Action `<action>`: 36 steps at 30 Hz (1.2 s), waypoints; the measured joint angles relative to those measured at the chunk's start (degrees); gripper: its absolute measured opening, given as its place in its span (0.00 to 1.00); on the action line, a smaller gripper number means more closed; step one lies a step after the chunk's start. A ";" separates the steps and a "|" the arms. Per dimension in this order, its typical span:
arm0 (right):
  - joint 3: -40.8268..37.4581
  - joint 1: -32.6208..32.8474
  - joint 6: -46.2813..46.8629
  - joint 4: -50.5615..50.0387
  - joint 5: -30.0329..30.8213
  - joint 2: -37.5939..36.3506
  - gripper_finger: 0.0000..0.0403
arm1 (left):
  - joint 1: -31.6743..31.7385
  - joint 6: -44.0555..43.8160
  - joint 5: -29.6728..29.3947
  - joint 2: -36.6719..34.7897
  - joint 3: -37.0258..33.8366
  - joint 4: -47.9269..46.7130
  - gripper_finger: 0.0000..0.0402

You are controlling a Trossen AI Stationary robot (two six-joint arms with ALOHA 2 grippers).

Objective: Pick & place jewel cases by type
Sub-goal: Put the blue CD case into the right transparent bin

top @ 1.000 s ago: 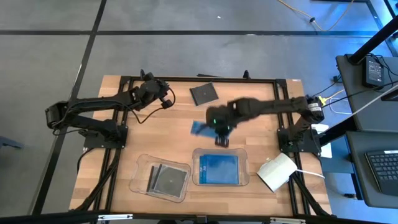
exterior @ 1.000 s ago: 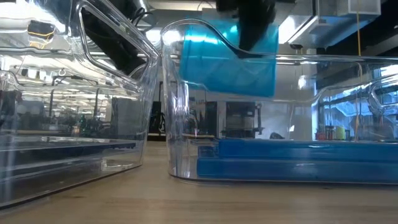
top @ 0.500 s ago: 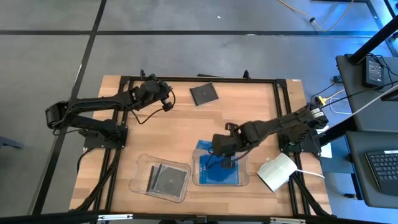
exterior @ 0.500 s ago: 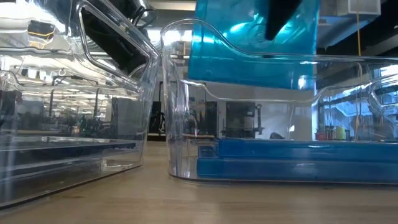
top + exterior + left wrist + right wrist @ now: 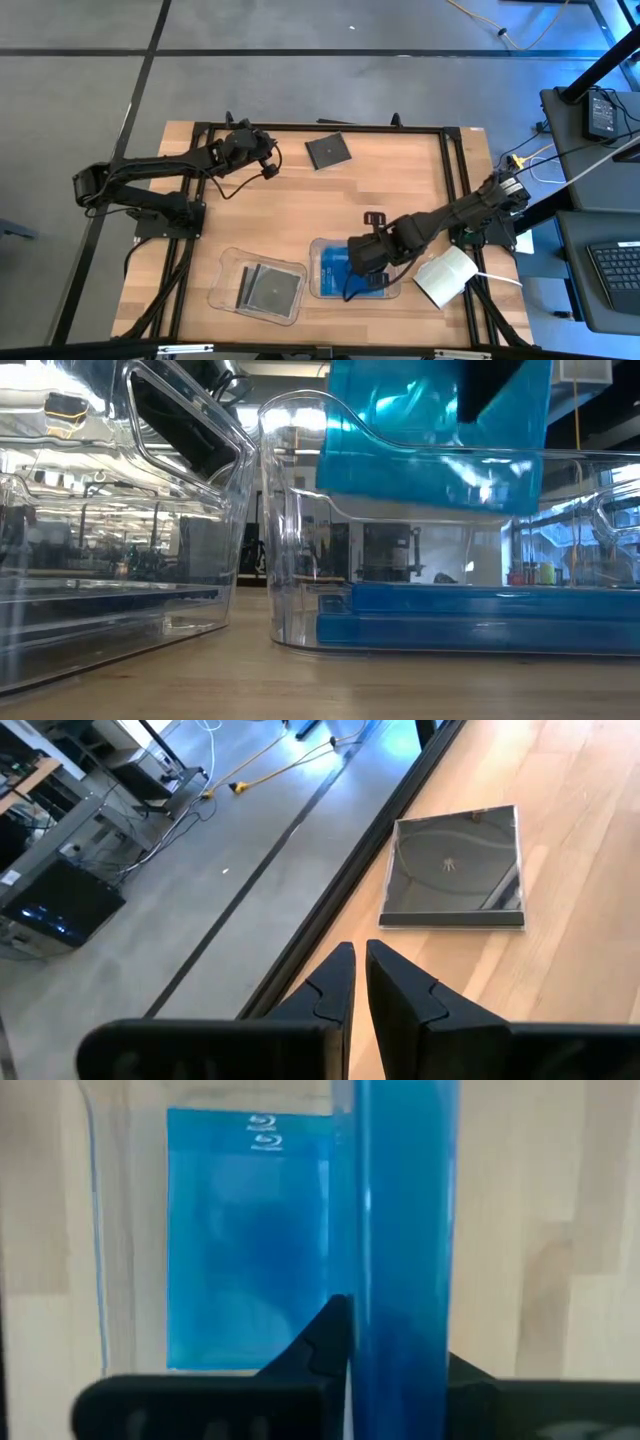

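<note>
Now my right end effector (image 5: 400, 1370) grips blue case 3 (image 5: 435, 435) over its tray (image 5: 318, 285); 1 black case (image 5: 327, 151) remains on the surface (image 5: 290, 200).

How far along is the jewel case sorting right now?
Done: black cases lie in the left tray, blue cases in the right tray. In hand: the right gripper holds a blue case above that tray. Left: one black case by the idle left gripper.

Two slim black jointed arms (image 5: 150, 180) with trailing black cables.
</note>
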 joint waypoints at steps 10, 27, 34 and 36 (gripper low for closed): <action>-4.72 -0.58 -1.75 3.73 -1.56 -0.02 0.08 | -0.01 0.00 0.00 0.20 0.04 -0.04 0.06; -4.74 -0.71 -0.07 1.88 5.54 2.27 0.09 | -0.02 -0.02 7.26 0.20 0.04 -0.68 0.07; -4.74 -0.71 1.53 2.00 5.55 2.53 0.09 | -0.02 -0.01 7.10 0.21 0.04 -1.36 0.06; -4.74 -0.71 1.53 2.07 5.53 2.52 0.09 | -0.02 0.00 7.10 0.20 0.04 -1.36 0.06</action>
